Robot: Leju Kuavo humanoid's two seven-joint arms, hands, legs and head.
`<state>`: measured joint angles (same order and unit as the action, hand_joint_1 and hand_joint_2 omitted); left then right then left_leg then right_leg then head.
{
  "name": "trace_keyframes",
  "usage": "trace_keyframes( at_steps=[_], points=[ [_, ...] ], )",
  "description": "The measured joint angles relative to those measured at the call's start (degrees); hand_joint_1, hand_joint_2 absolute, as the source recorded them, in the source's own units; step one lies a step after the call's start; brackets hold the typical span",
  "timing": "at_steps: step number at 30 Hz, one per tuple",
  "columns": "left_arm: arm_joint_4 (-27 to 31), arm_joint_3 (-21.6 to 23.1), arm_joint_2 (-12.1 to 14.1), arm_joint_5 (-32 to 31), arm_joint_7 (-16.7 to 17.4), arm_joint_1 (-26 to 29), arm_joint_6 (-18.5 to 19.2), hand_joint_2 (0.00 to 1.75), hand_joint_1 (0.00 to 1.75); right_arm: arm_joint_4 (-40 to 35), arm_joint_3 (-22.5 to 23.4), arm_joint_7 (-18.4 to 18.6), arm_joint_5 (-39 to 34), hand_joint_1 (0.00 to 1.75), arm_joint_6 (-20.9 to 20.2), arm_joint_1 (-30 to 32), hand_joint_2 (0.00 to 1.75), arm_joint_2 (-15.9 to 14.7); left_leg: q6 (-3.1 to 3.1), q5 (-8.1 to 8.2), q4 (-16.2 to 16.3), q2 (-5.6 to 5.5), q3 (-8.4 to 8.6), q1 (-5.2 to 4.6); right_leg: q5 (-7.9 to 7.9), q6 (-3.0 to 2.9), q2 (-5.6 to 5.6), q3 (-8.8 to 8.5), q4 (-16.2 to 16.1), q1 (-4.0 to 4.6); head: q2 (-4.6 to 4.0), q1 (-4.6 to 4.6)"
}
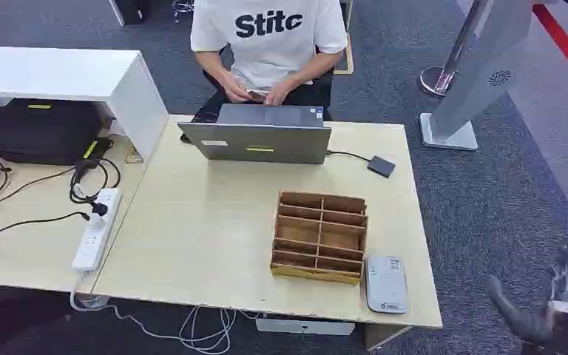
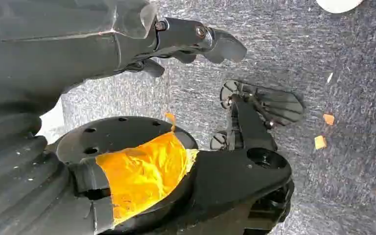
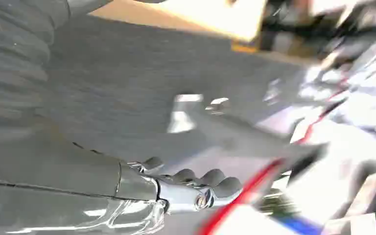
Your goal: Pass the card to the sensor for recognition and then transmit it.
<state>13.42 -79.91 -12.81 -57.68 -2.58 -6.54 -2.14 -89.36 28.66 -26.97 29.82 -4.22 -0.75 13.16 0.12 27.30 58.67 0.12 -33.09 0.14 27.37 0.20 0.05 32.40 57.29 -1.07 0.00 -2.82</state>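
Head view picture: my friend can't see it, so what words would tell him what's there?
A pale wooden table holds a wooden box of compartments, with a grey card reader beside it. Behind them, a person in a white shirt sits at an open laptop. The robot's right hand hangs low beside the table.

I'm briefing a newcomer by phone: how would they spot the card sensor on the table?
Start at the light wooden table and find the wooden divider box near its front right. The sensor lies flat beside that box, toward the table's right corner. It is a small grey slab, unlike the dark puck wired to the laptop.
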Motion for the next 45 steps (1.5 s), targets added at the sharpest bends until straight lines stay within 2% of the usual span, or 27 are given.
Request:
trace_keyframes(
  at_steps=[3, 7, 10, 14, 19, 24, 25, 27, 28, 29, 30, 35, 37, 39, 41, 43, 44, 45],
  points=[
    [0.0, 0.0, -0.1, 0.0, 0.2, 0.0, 0.0, 1.75, 0.0, -6.4, -10.5, 2.3, 3.3, 0.0, 0.9, 1.0, 1.75, 0.0, 0.0, 0.0, 0.0, 0.0, -0.01, 0.01, 0.0, 0.0, 0.0, 0.01, 0.0, 0.01, 0.0, 0.0],
    [0.0, 0.0, -0.2, -0.3, 0.9, 0.0, 0.0, 1.75, 0.0, -9.6, -19.6, 4.5, 7.2, 0.0, 2.5, 0.8, 1.75, 0.0, 0.0, -0.01, 0.0, -0.06, -0.08, 0.01, 0.0, 0.0, -0.07, -0.03, 0.0, 0.0, 0.0, 0.02],
    [0.0, 0.2, -0.2, -1.2, 1.3, 0.0, 0.1, 1.75, 0.0, -10.0, -28.7, 8.0, 17.0, 0.0, 6.7, -1.0, 1.75, -0.7, 0.0, -0.01, 0.0, 0.01, -0.01, 0.0, -0.02, -0.01, 0.02, 0.0, 0.0, 0.0, 0.0, -0.02],
    [0.0, 1.0, -0.2, -2.9, 1.7, 0.1, 0.4, 1.75, 0.0, -9.3, -37.1, 13.6, 25.6, 0.0, 9.3, -5.7, 1.75, -1.2, -0.04, -0.04, 0.0, -0.02, -0.04, 0.0, -0.03, -0.01, -0.01, 0.0, 0.0, 0.0, 0.0, 0.0],
    [0.0, 2.8, -0.2, -5.3, 2.1, 0.1, 1.0, 1.75, 0.0, -4.3, -43.3, 20.9, 35.7, 0.0, 10.1, -15.7, 1.75, -1.3, -0.09, -0.13, 0.0, -0.05, -0.03, 0.01, -0.05, -0.02, -0.04, 0.01, 0.0, 0.0, 0.0, 0.02],
    [0.0, 4.6, -0.1, -7.3, 2.1, 0.1, 1.1, 1.75, 0.0, 3.1, -43.9, 26.8, 41.8, 0.0, 10.0, -25.2, 1.75, -1.2, -0.06, -0.18, 0.0, -0.06, -0.04, 0.01, -0.12, -0.01, -0.03, 0.01, 0.1, 0.0, 0.0, 0.0],
    [0.0, 4.9, -0.1, -7.5, 2.1, 0.1, 1.1, 1.75, 0.0, 4.5, -43.7, 27.8, 43.2, 0.0, 10.1, -26.8, 0.0, -1.1, -0.06, -0.18, 0.0, -0.07, -0.04, 0.01, -0.12, -0.01, -0.04, 0.01, 0.1, 0.0, 0.0, 0.02],
    [0.0, 5.5, -0.1, -8.3, 2.4, 0.1, 1.3, 1.75, 0.0, 7.6, -43.5, 29.5, 47.4, 0.0, 10.6, -29.5, 0.0, -1.1, -0.06, -0.18, 0.0, -0.09, -0.05, 0.01, -0.12, -0.01, -0.08, 0.01, 0.1, 0.0, 0.0, 0.02],
    [0.0, 5.8, -0.1, -8.5, 2.4, 0.1, 1.4, 1.75, 0.0, 8.8, -43.5, 29.9, 49.2, 0.0, 11.1, -30.5, 1.75, -1.1, -0.06, -0.18, 0.0, -0.09, -0.05, 0.01, -0.12, -0.01, -0.08, 0.01, 0.1, 0.0, 0.0, 0.02],
    [0.0, 6.2, -0.1, -8.9, 2.5, 0.1, 1.5, 1.75, 0.0, 9.9, -43.3, 30.0, 51.0, 1.08, 11.8, -31.2, 1.75, -1.1, -0.06, -0.18, 0.0, -0.1, -0.05, 0.01, -0.12, -0.01, -0.08, 0.01, 0.1, 0.0, 0.0, 0.0],
    [0.0, 6.4, -0.1, -9.1, 2.6, 0.1, 1.6, 1.75, 0.0, 10.8, -43.0, 30.1, 51.9, 1.68, 12.2, -31.6, 1.75, -1.1, -0.06, -0.18, 0.0, -0.11, -0.06, 0.01, -0.12, -0.01, -0.1, 0.01, 0.1, 0.0, 0.0, 0.02],
    [0.0, 7.3, 0.0, -9.7, 2.6, 0.1, 1.6, 1.75, 0.0, 13.2, -41.6, 29.9, 53.5, 1.68, 12.8, -32.5, 1.75, 0.0, -0.06, -0.17, 0.0, -0.11, -0.08, 0.01, -0.12, -0.01, -0.1, 0.04, 0.1, 0.0, 0.0, 0.0],
    [0.0, 7.6, 0.0, -9.9, 2.6, 0.1, 1.6, 1.75, 0.0, 13.6, -41.3, 29.7, 53.7, 1.52, 12.8, -32.6, 1.75, 0.7, -0.06, -0.18, 0.0, -0.12, -0.08, 0.01, -0.12, -0.01, -0.1, 0.04, 0.1, 0.01, 0.0, 0.0],
    [0.0, 7.8, 0.1, -10.0, 2.6, 0.2, 1.6, 1.75, 0.0, 13.8, -41.2, 29.3, 53.9, 1.48, 12.8, -32.6, 1.75, 1.1, -0.06, -0.18, 0.0, -0.11, -0.08, 0.01, -0.12, -0.01, -0.1, 0.04, 0.1, 0.01, 0.0, 0.02],
    [0.0, 8.0, 0.1, -10.3, 2.6, 0.2, 1.6, 1.75, 0.0, 14.0, -41.2, 28.9, 54.0, 1.48, 12.7, -32.6, 1.75, 1.7, -0.06, -0.18, 0.0, -0.11, -0.08, 0.01, -0.12, -0.01, -0.09, 0.04, 0.1, 0.01, 0.0, 0.02],
    [0.0, 8.0, 0.1, -10.4, 2.6, 0.2, 1.6, 1.75, 0.0, 14.1, -41.2, 28.1, 53.4, 1.59, 12.2, -32.6, 1.75, 2.2, -0.06, -0.18, 0.0, -0.11, -0.08, 0.01, -0.12, -0.01, -0.1, 0.04, 0.1, 0.01, 0.0, 0.02],
    [0.0, 8.0, 0.1, -10.4, 2.6, 0.2, 1.6, 1.75, 0.0, 14.1, -41.2, 27.8, 53.1, 1.59, 12.2, -32.6, 1.75, 2.5, -0.06, -0.18, 0.0, -0.11, -0.09, 0.01, -0.12, -0.01, -0.1, 0.04, 0.1, 0.01, 0.0, 0.02],
    [0.0, 8.0, 0.1, -10.4, 2.6, 0.2, 1.6, 1.75, 0.0, 14.1, -41.2, 27.4, 52.8, 1.68, 12.1, -32.7, 1.75, 2.7, -0.06, -0.18, 0.0, -0.11, -0.09, 0.01, -0.12, -0.01, -0.1, 0.04, 0.1, 0.01, 0.0, 0.02]
  ],
)
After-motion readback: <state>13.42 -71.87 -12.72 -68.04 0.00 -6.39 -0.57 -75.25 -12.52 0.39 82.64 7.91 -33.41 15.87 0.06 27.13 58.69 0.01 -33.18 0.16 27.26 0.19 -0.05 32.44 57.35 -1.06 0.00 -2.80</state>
